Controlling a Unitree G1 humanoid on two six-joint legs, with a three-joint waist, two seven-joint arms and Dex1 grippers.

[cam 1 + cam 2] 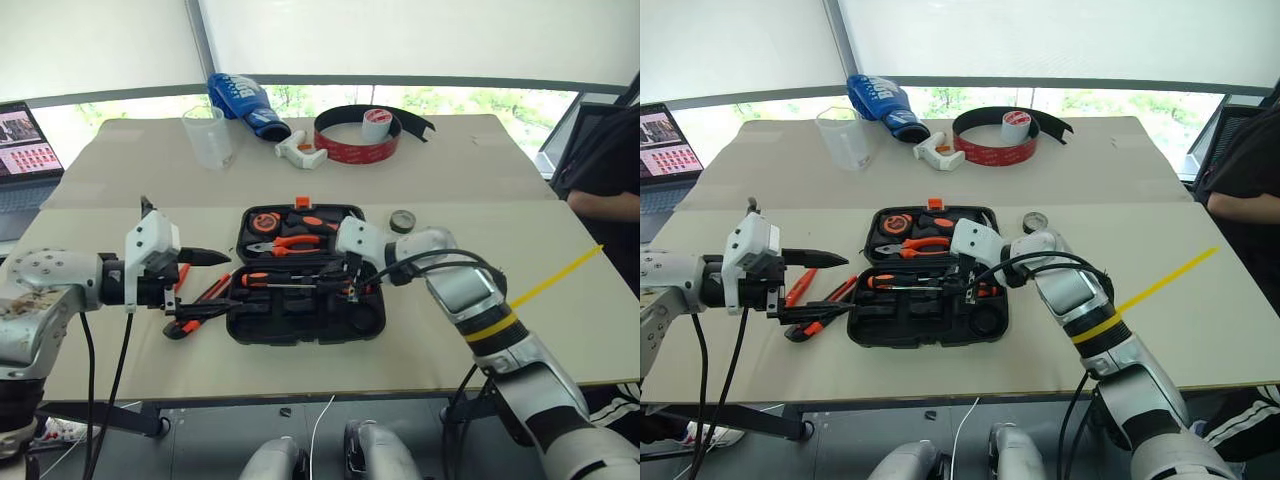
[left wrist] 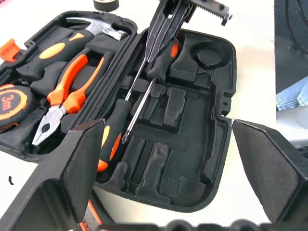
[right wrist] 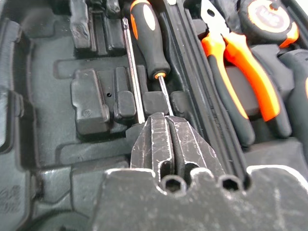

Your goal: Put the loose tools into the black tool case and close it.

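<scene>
Right wrist view has the right pincer (image 3: 166, 139) clenched empty over two screwdrivers (image 3: 149, 38) slotted in the black tool case (image 1: 300, 325), probably seating them, while the left pincer (image 1: 195, 285) hangs released beside it.

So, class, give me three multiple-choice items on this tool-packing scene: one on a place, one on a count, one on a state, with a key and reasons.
1. Where does the small dark tape roll lie?
A. on the table right of the black tool case
B. inside the case
C. on the laptop

2. How many long screwdrivers lie in the case's near half?
A. none
B. two
C. four

3. How is the right gripper?
A. wide open
B. shut
C. holding pliers

Key: 1 A, it sits on the bare table beside the lid; 2 B, two side-by-side shafts show; 3 B, its fingers meet over a screwdriver shaft.
</scene>
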